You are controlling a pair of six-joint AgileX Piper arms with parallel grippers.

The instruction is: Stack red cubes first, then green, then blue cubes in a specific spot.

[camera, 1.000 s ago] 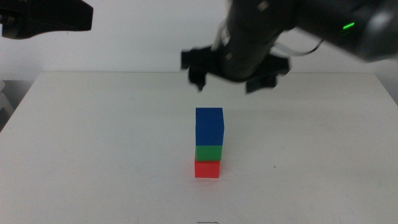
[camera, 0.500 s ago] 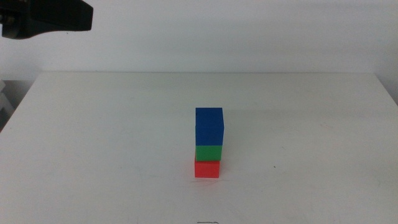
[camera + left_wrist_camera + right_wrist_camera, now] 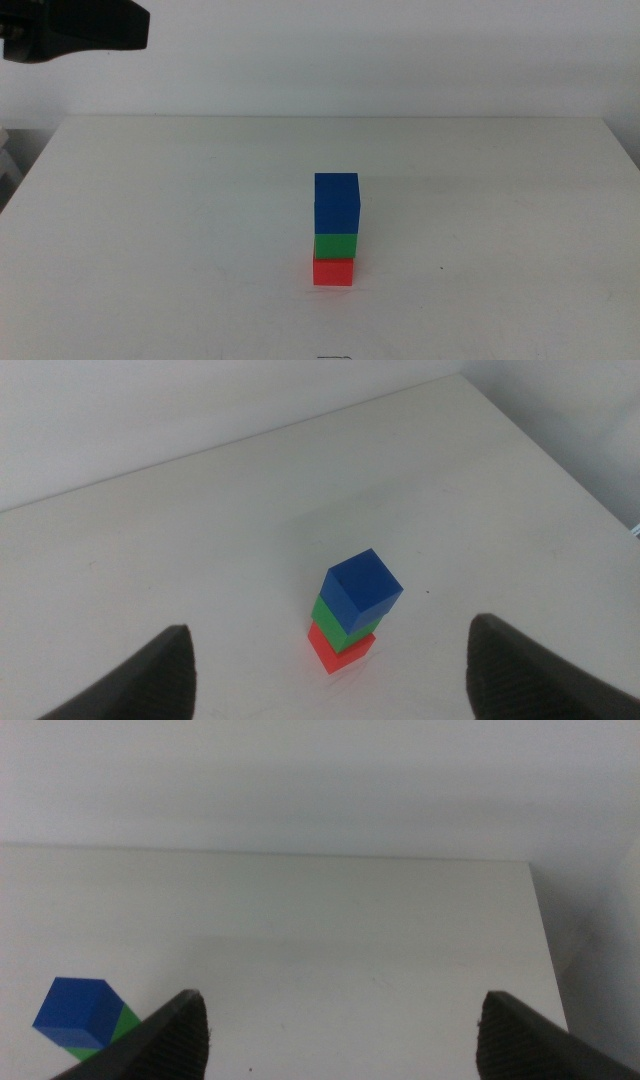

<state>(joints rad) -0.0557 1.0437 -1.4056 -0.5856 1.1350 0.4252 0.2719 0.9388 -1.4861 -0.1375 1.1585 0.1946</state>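
On the white surface (image 3: 150, 220) stands one stack of three cubes, one red cube (image 3: 333, 272) below, one green cube (image 3: 335, 245) between, one blue cube (image 3: 336, 203) on top, while left claw (image 3: 330, 660) and right claw (image 3: 345, 1030) gape wide, empty.

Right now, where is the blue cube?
In the middle view, the blue cube sits on top of the green cube, near the table's centre.

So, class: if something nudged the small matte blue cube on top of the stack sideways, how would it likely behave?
The small matte blue cube would probably slide rather than roll, given its flat faces. Resting only on the green cube, it could drop off the edge. The stack, three high on the red cube, may topple with it.
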